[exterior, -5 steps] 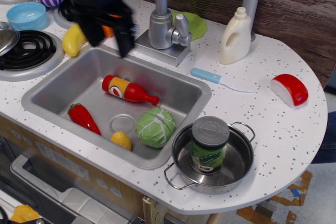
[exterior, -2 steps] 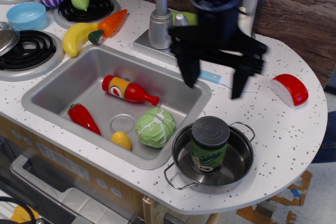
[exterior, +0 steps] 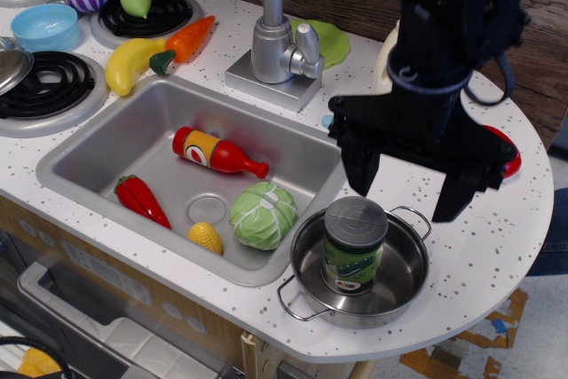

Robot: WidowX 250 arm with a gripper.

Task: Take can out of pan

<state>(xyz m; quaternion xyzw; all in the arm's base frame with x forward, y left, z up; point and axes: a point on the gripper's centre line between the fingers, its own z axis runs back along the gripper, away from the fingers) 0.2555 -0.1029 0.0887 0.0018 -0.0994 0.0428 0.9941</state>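
The can point(exterior: 354, 246), a small tin with a grey ribbed top and a dark green label, stands upright inside the pan point(exterior: 404, 286). The pan is a shallow shiny steel pot with two wire loop handles, on the counter at the front right, beside the sink. My gripper point(exterior: 404, 193) is black and open, with its two fingers spread wide. It hangs above and slightly behind the can, to its right. It holds nothing. The arm hides the white bottle and most of the red-and-white item behind it.
The sink point(exterior: 106, 144) holds a red bottle point(exterior: 216, 152), a red pepper point(exterior: 140, 200), a cabbage point(exterior: 263, 215) and a yellow corn piece point(exterior: 205, 238). The faucet point(exterior: 273, 42) stands behind it. A banana point(exterior: 127, 64), carrot point(exterior: 185, 42), blue bowl point(exterior: 44, 26) and stove burners lie to the left.
My gripper has moved from the far left behind the sink, across the faucet area, to the right and down. It now hangs open just above the can in the pan.
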